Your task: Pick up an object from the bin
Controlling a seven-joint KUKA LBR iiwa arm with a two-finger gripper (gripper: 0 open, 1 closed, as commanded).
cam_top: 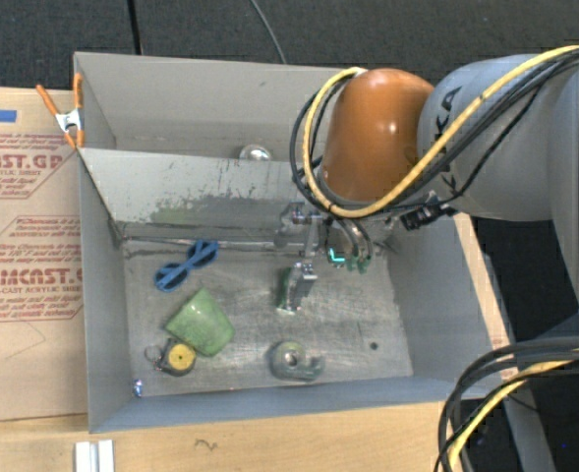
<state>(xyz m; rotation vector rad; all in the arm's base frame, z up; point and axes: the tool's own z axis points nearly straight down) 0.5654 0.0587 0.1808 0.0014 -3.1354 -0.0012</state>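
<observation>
My gripper (pixel 292 293) hangs low over the bare middle of the bin floor, just below the arm's orange cover. Closest to it is a small grey round thing (pixel 295 361) lying near the front wall, a little below the gripper. To the left lies a pale green cup-like thing (pixel 202 324) on its side, with a small yellow round thing (pixel 179 359) beside it. A blue looped thing (pixel 186 265), like scissor handles, rests farther left near the back slope.
A small shiny silver round thing (pixel 256 152) sits high on the back wall. A tiny bluish bit (pixel 138 388) lies in the front left corner. The arm reaches in from the right and covers the bin's back right part.
</observation>
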